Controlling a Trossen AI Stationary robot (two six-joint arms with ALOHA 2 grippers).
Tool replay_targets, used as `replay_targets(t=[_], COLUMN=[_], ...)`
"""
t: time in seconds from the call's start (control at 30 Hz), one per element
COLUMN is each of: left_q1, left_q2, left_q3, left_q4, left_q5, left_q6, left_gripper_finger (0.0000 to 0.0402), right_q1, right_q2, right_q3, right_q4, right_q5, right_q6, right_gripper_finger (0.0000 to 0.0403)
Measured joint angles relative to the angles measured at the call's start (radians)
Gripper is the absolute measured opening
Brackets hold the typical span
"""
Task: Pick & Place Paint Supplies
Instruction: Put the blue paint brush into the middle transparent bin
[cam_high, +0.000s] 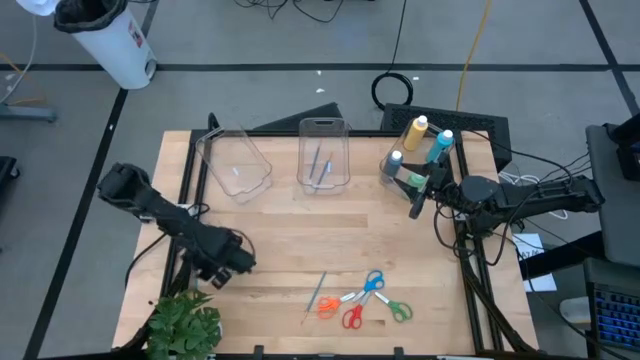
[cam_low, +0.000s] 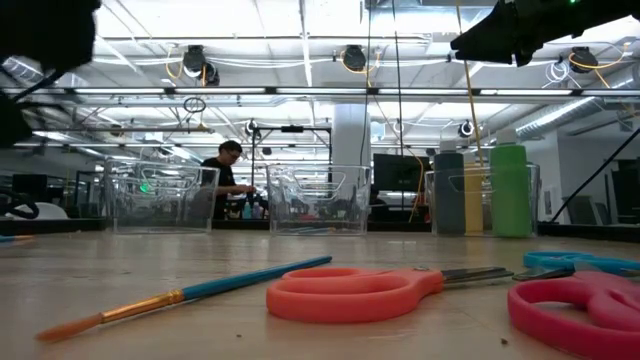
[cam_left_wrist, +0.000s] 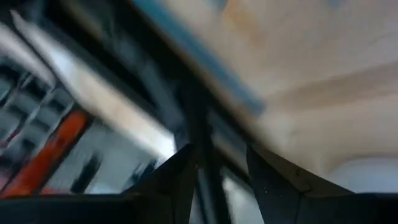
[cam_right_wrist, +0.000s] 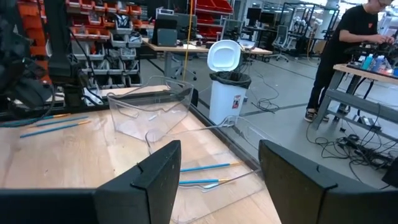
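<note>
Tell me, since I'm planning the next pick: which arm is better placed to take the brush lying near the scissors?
Probably the left. The left gripper hangs well to the left of the brush and scissors at the near edge. The right gripper sits open far back by the paint bottles.

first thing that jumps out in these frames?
The bright scissors scattered at the table's near edge, with a lone brush beside them. Next, the three clear bins along the far side: the left bin looks empty, the middle bin holds brushes, and the right bin is packed with paint bottles. The right end effector hangs open just in front of that bin.
</note>
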Motion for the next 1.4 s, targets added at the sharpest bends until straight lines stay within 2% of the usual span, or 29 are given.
replay_targets(t=[0.1, 0.27, 0.4, 0.5, 0.6, 0.8, 1.0, 1.2, 1.4], left_q1=[-0.023, -0.027, -0.021, -0.021, -0.021, -0.021, -0.024, -0.025, -0.026], left_q2=[0.044, 0.091, 0.121, 0.145, 0.175, 0.251, 0.316, 0.279, 0.272], left_q3=[-0.004, -0.004, -0.004, -0.004, -0.004, -0.016, -0.016, -0.016, -0.016], left_q4=[-0.004, 0.011, 0.108, 0.12, 0.09, 0.173, 0.168, 0.068, 0.066], left_q5=[0.037, -0.063, -0.071, -0.069, -0.071, -0.066, -0.042, -0.075, -0.102], left_q6=[-0.009, -0.11, -0.166, -0.174, -0.181, -0.206, -0.165, -0.173, -0.173], left_gripper_finger=[0.0152, 0.0152, 0.0152, 0.0147, 0.0116, 0.0011, 0.0007, 0.0004, 0.0003], right_q1=[0.0, 0.0, 0.0, 0.0, 0.0, 0.0, 0.0, 0.0, 0.0], right_q2=[0.0, 0.0, 0.0, 0.0, 0.0, 0.0, 0.0, 0.0, 0.0], right_q3=[0.0, 0.0, 0.0, 0.0, 0.0, 0.0, 0.0, 0.0, 0.0], right_q4=[0.011, 0.014, 0.015, 0.015, 0.015, 0.015, 0.015, 0.015, 0.015], right_q5=[0.0, 0.0, 0.0, 0.0, 0.0, 0.0, 0.0, 0.0, 0.0], right_q6=[-0.016, -0.033, -0.034, -0.034, -0.034, -0.034, -0.034, -0.034, -0.034], right_gripper_finger=[0.021, 0.021, 0.021, 0.021, 0.021, 0.021, 0.021, 0.021, 0.021])
